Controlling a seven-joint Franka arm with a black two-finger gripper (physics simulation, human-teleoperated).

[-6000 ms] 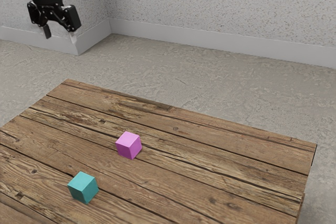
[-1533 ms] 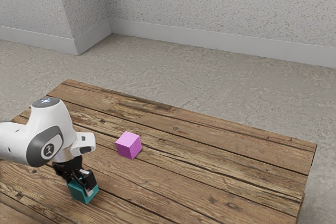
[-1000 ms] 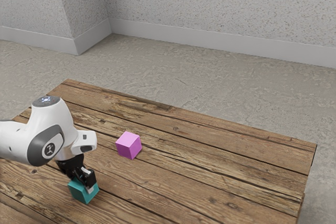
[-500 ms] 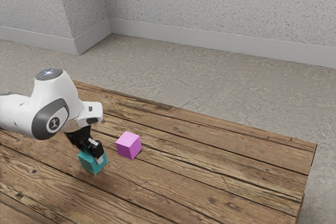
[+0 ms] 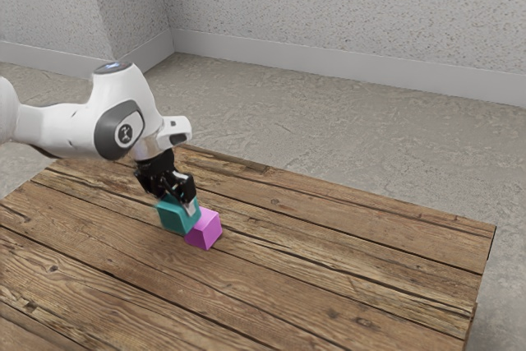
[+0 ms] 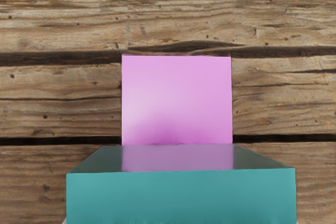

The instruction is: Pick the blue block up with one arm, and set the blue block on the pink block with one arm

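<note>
Tool [image 5: 176, 199] closed on opposite flat faces of the blue block [image 5: 177, 218], apparently light and rigid, near the pink block [image 5: 206, 233].

**No legible writing**

We can read no text, number or brand name anywhere. The grey round cap [image 5: 123, 130] on the white arm [image 5: 62, 131] carries a small white mark. It is too small for us to tell whether it is a letter or a logo.
</note>
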